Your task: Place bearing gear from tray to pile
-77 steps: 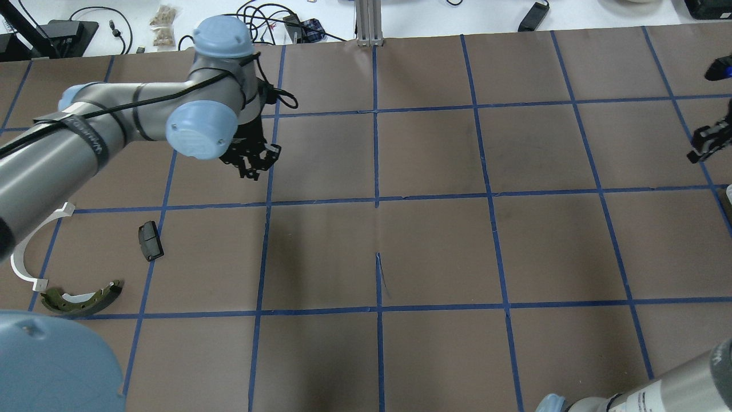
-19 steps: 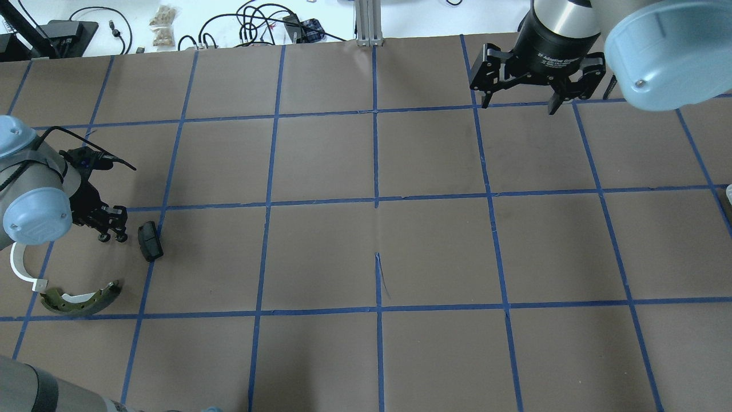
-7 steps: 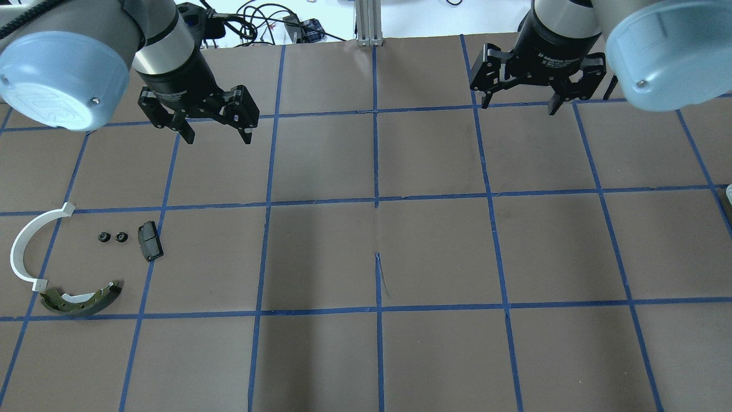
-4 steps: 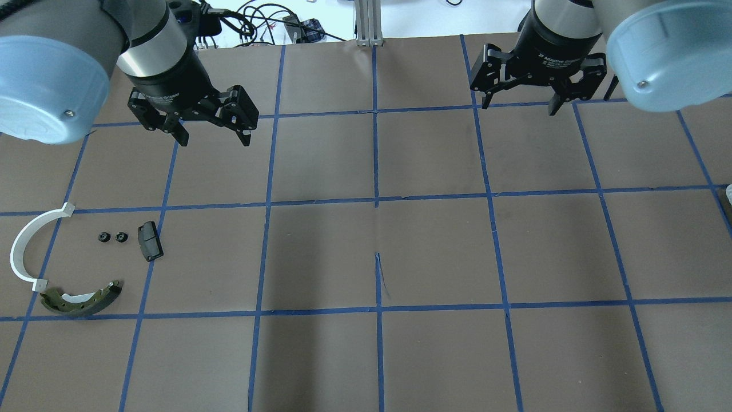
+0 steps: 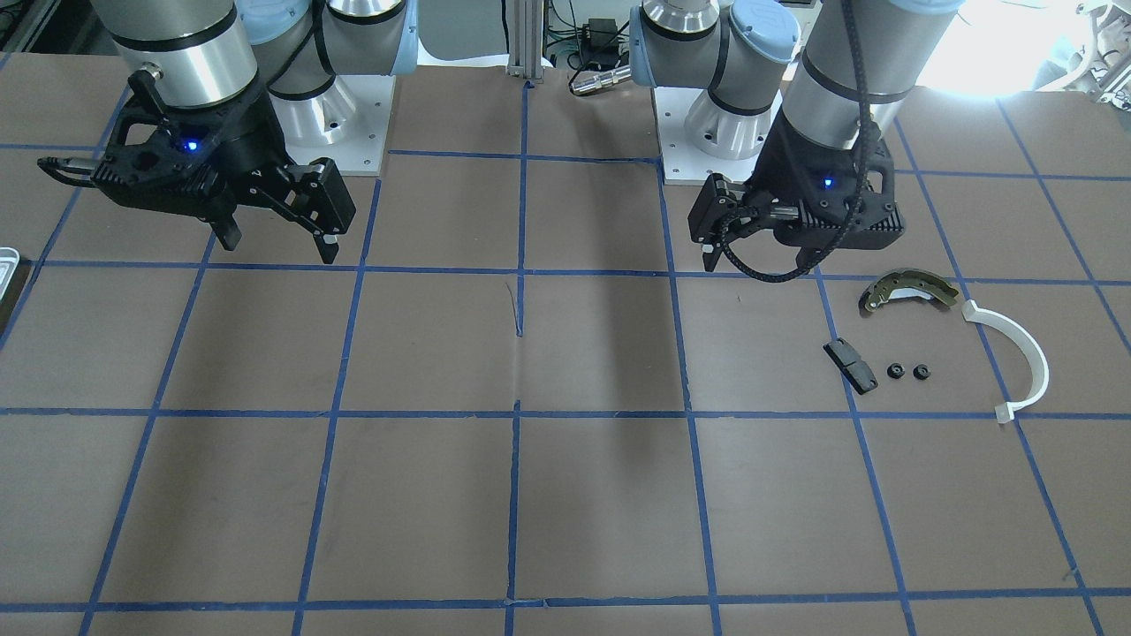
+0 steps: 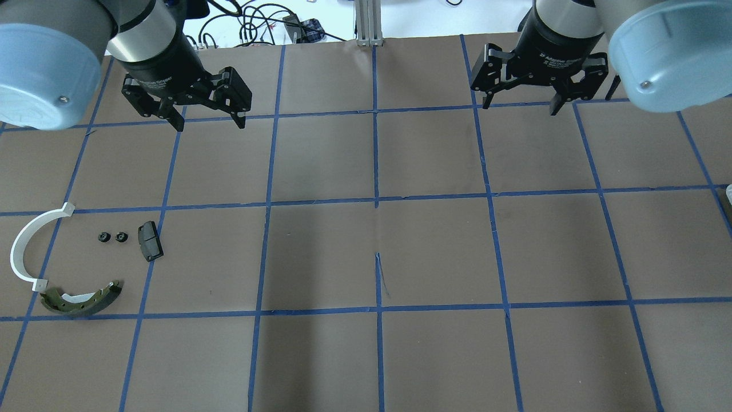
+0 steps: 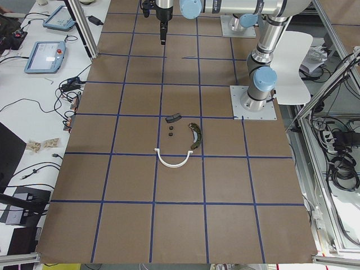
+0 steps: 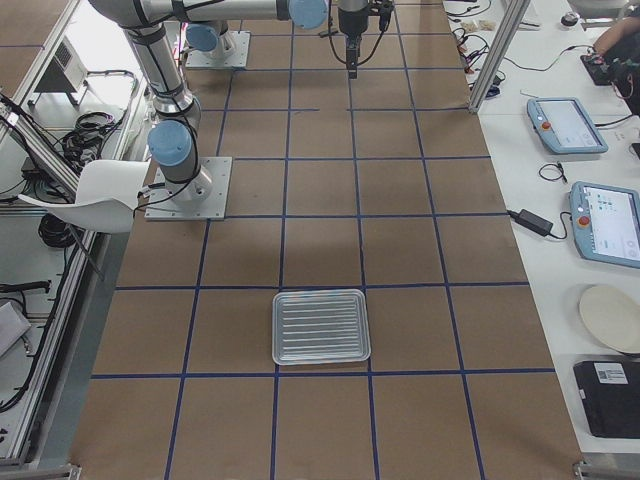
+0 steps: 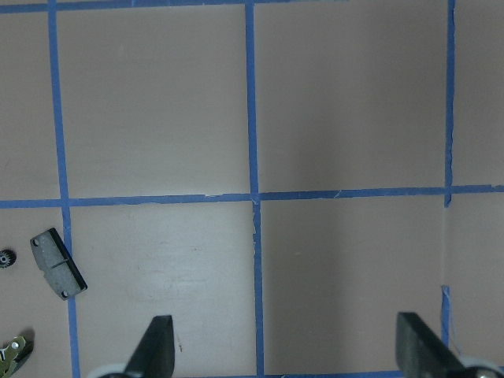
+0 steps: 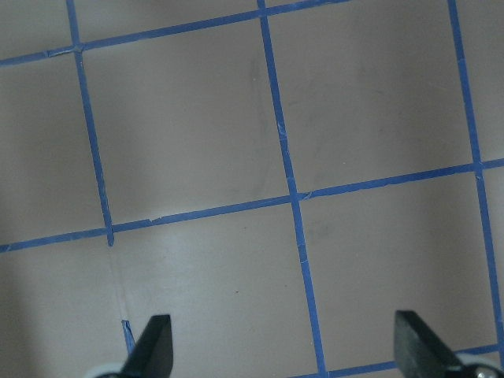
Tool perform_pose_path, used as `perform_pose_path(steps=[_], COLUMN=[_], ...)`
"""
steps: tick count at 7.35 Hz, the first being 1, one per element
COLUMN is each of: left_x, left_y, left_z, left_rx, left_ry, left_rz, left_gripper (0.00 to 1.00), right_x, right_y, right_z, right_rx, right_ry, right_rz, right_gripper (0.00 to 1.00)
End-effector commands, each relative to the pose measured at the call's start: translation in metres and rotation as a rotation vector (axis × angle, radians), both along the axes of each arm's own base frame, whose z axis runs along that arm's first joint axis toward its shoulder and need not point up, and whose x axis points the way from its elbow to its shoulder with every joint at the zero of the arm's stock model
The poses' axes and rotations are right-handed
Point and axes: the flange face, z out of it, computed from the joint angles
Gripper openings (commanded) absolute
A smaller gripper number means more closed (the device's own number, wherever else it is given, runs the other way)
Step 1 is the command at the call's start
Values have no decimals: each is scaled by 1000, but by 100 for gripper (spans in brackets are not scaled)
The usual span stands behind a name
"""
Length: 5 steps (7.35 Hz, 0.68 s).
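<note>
The pile lies on the brown table at my left: two tiny black gears (image 6: 103, 237) (image 6: 120, 236), a black block (image 6: 150, 241), a white arc (image 6: 26, 252) and an olive brake shoe (image 6: 83, 298). It also shows in the front view, with the gears (image 5: 907, 371) beside the block (image 5: 851, 366). My left gripper (image 6: 210, 123) is open and empty, high above the table and to the right of the pile. My right gripper (image 6: 519, 107) is open and empty at the far right. The tray (image 8: 321, 294) sits at the table's right end with nothing showing in it.
Blue tape lines grid the table. The left wrist view shows the block (image 9: 57, 262) and one gear (image 9: 6, 257) at its left edge. Cables and gear lie on the white bench (image 6: 171, 23) beyond the far edge. Both arm bases (image 5: 336, 115) stand at my side.
My left gripper went down to the pile, left two gears beside the block, then rose open. In the last half second it drifted slightly farther away. The right gripper rose, moved across and opened.
</note>
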Motion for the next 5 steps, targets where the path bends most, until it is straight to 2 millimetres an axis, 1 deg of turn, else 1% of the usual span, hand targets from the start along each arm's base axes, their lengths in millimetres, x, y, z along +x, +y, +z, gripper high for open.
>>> perform_pose_path(steps=[1, 5], left_x=[3, 3], left_y=[1, 1], left_z=[6, 7], left_rx=[49, 43], left_ry=[-2, -11], left_rz=[6, -10], left_gripper=[100, 100], right_x=[1, 1], right_y=[0, -1], right_z=[-1, -1], right_rx=[1, -2], right_ry=[0, -2], right_rz=[1, 0], right_gripper=[100, 100])
